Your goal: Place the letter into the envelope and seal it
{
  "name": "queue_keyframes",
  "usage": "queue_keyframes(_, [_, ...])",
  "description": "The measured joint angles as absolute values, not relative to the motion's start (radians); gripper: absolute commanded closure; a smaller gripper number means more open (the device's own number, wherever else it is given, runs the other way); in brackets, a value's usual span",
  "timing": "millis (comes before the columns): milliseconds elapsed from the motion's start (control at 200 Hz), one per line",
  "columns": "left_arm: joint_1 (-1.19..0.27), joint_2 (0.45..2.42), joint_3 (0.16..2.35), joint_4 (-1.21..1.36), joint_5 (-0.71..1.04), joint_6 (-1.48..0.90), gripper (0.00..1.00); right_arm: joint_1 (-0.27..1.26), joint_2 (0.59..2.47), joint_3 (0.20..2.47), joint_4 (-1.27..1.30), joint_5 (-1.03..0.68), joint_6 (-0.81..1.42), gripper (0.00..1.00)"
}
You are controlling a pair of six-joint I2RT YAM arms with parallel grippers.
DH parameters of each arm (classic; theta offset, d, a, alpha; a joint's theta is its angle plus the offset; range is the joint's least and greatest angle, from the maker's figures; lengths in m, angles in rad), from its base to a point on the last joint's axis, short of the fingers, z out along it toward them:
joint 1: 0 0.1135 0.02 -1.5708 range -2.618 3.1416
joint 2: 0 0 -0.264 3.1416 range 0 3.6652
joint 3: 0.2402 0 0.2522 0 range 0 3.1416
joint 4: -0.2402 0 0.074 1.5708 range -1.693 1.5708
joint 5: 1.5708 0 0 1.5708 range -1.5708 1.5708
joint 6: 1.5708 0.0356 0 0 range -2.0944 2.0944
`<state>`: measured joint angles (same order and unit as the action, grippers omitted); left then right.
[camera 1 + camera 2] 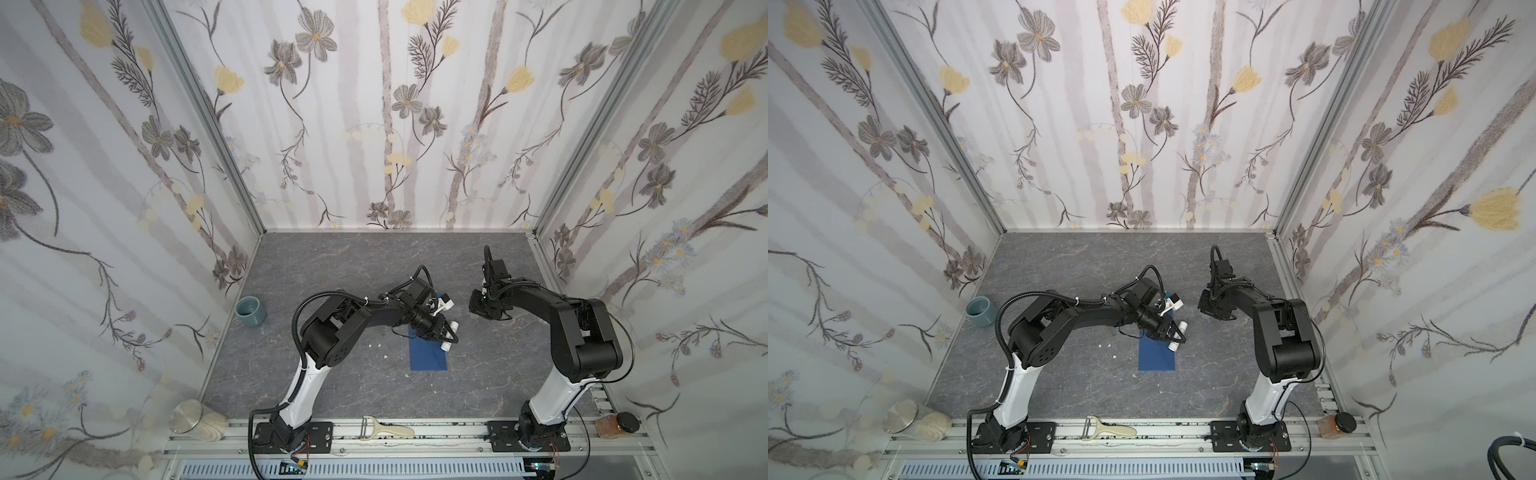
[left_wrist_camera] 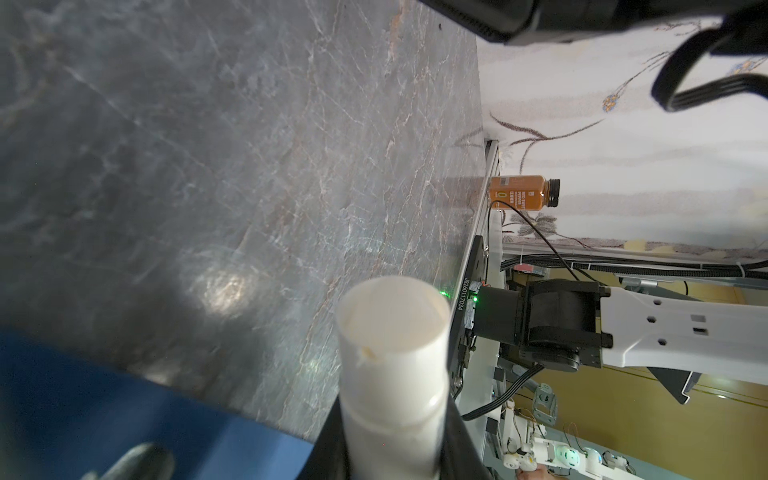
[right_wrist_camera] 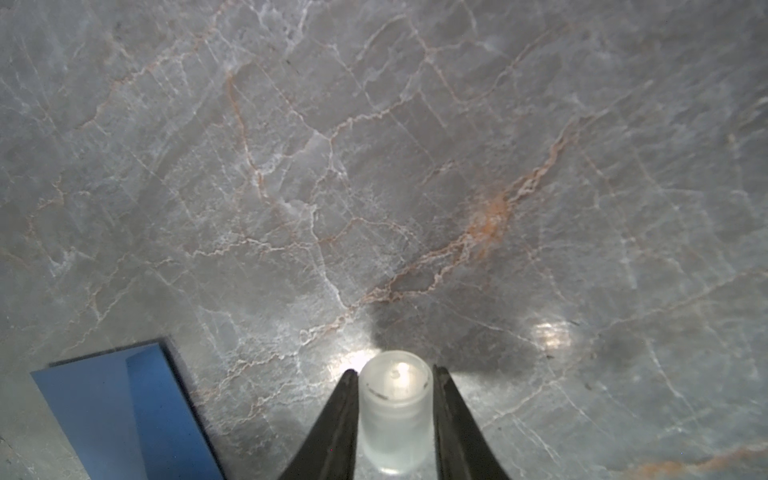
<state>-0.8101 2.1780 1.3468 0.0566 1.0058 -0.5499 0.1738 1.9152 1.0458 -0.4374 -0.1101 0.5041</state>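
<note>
The left claw (image 1: pixel 449 336) is gripping a white glue stick (image 1: pixel 446 345), its jaws drawn narrow onto the stick's body. The stick's uncapped end is showing a pale flat face in the left wrist view. The envelope (image 1: pixel 428 357), dark blue, is lying flat on the grey marbled table (image 1: pixel 353 257) directly beneath this claw. Its far end is hiding under the claw and the rest is stretching from the claw back towards the arm bases. Whether the stick is touching the paper cannot be told. The right claw (image 3: pixel 395 372) is hanging well apart to the right of the left claw, over bare table. It is pinching a small frosted, translucent cap (image 3: pixel 395 415) between its two dark fingers (image 3: pixel 340 419). From this claw the envelope is sitting off to one side, near it but not under it, and is showing a crease running along its length. A blue-grey mug (image 1: pixel 250 311) is standing far to the left of the left claw, close by the side wall.
</note>
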Motion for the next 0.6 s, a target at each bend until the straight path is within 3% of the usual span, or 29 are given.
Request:
queue_keyframes(415, [-0.811,2.188,1.348,0.057,1.006,-0.571,1.0,0.171,1.926,1.045,-0.437,-0.11,0.504,0.65])
queue_keyframes(600, [-0.811,2.193,1.348,0.063,1.007,-0.576,1.0,0.171,1.932,1.046,-0.437,-0.11,0.504,0.68])
